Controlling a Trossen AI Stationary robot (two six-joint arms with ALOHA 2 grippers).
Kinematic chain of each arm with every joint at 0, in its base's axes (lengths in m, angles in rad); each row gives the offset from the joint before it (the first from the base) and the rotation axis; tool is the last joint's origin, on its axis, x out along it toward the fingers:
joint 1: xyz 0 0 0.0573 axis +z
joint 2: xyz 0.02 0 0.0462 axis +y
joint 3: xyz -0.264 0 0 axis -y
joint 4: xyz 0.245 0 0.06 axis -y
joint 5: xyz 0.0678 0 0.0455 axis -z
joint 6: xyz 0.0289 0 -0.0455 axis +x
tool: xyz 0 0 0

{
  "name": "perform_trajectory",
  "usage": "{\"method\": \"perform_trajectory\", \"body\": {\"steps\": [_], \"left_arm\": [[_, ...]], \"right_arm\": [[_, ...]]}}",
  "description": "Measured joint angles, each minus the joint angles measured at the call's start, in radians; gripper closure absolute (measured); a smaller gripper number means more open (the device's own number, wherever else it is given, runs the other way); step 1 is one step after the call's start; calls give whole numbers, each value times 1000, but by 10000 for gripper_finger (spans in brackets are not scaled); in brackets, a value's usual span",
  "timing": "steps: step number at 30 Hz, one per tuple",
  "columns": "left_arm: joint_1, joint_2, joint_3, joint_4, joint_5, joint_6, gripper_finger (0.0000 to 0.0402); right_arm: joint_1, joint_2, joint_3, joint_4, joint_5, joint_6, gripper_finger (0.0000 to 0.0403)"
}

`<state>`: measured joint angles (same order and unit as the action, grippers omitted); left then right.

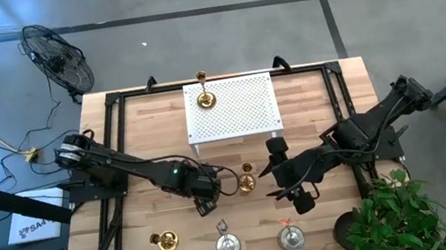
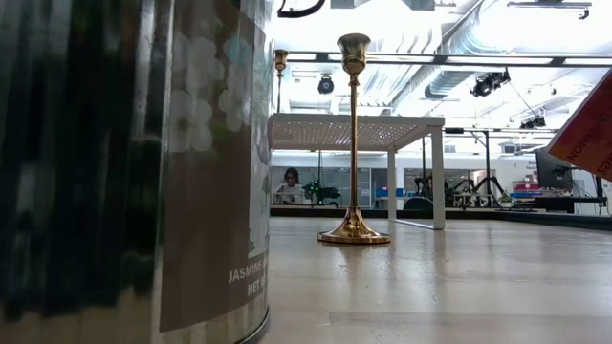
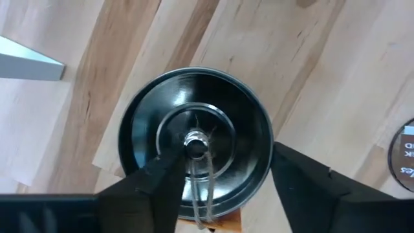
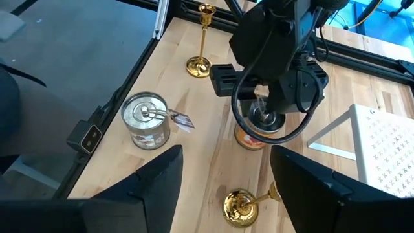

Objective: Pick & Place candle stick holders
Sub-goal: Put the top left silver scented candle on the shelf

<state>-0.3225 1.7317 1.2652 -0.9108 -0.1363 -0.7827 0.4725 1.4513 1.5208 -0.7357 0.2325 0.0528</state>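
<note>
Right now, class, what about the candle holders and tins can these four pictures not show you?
- Low view: a near tin blocks the picture's left half; both arms are unseen.
- High view: the left end effector covers the tin beneath it.
- Left wrist view: seen from above, that tin's side and label are hidden.

High view: straight down over the whole desk (image 1: 144,128), far enough to take in both arms, the white rack (image 1: 232,107) and floor on every side.

Low view: at desk-top height, level across the wood toward the room behind; pressed close against a labelled tin (image 2: 134,172) that fills the picture's left half, with a gold holder (image 2: 354,143) and the rack beyond.

Left wrist view: straight down, very near, onto a round tin lid (image 3: 194,142) framed by its own claw (image 3: 223,178).

Right wrist view: slanting down across the desk from farther back, toward the left arm; shares that lidded tin (image 4: 259,126) with the left wrist view, and the rack corner with the others.
</note>
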Motion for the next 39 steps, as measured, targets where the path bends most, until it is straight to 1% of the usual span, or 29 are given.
{"method": "perform_trajectory", "body": {"steps": [10, 13, 18, 19, 22, 26, 37, 39], "left_arm": [[-1, 0, 0, -1, 36, 1, 274], [0, 0, 0, 2, 48, 0, 310], [0, 0, 1, 6, 75, 9, 385], [0, 0, 1, 4, 80, 14, 392], [0, 0, 1, 3, 82, 15, 389], [0, 0, 1, 3, 75, 19, 397], [-1, -3, 1, 2, 56, 19, 400], [-7, -3, 18, -15, 54, 19, 400]], "right_arm": [[0, 0, 0, 0, 0, 0, 174], [0, 0, 0, 0, 0, 0, 174], [0, 0, 0, 0, 0, 0, 174], [0, 0, 0, 0, 0, 0, 174], [0, 0, 0, 0, 0, 0, 174], [0, 0, 0, 0, 0, 0, 174], [0, 0, 0, 0, 0, 0, 174], [0, 0, 0, 0, 0, 0, 174]]}}
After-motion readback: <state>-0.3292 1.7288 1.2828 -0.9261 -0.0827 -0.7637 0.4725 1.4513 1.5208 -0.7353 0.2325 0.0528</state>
